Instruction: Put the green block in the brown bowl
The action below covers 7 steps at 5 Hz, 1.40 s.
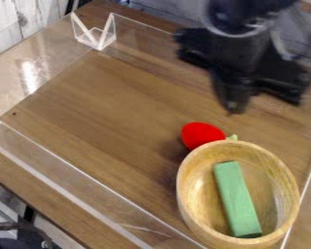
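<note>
A wooden table [106, 107] fills the view, its surface dark brown with visible grain, and a clear plastic wall [67, 180] runs along its near and left edges. At the back left a small clear plastic stand [92, 32] sits on the pale border.

The black robot arm [249, 49] hangs over the right rear part of the table, blurred in this picture. Its gripper [233, 100] points down with the two fingers pressed together into a single narrow tip, closed and holding nothing.

The brown bowl [189, 195] stands at the lower right, a round light wooden bowl with a thick rim, the widest thing on the table. Inside it lies the green block [236, 198], flat on the bowl's floor, its long side running from the rear of the bowl toward the near right rim.

The block lies well below the closed tip in the picture, nearer the camera, and apart from it; the tip hangs above bare table behind the bowl's rear rim.

A small red round object [201, 134] rests on the table just behind the bowl's rim, between the bowl and the gripper tip, slightly left of the tip
</note>
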Each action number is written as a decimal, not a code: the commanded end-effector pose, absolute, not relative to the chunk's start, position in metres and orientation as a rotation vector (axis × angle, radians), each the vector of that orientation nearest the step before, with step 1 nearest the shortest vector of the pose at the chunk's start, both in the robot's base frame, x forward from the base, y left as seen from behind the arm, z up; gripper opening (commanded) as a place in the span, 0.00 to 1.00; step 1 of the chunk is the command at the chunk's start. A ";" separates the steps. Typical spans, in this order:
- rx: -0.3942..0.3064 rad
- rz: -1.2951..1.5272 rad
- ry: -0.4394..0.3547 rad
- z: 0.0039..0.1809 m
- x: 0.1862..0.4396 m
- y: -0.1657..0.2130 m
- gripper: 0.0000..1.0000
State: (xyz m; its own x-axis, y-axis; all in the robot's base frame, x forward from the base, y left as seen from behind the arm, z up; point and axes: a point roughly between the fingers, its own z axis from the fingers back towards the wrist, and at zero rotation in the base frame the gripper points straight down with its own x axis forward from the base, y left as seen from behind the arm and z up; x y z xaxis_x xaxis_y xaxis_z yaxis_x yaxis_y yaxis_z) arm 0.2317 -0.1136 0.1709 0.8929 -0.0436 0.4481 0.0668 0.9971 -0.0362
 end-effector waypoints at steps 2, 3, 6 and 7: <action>-0.124 -0.025 -0.534 0.175 0.244 -0.145 0.00; -0.122 0.000 -0.551 0.169 0.242 -0.154 0.00; -0.072 -0.038 -0.582 0.176 0.216 -0.152 0.00; -0.049 -0.048 -0.583 0.190 0.219 -0.154 0.00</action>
State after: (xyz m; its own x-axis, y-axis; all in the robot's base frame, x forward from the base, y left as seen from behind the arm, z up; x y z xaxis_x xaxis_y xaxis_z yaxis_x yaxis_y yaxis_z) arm 0.2160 -0.1494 0.1780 0.8507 -0.0338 0.5246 0.0479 0.9988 -0.0132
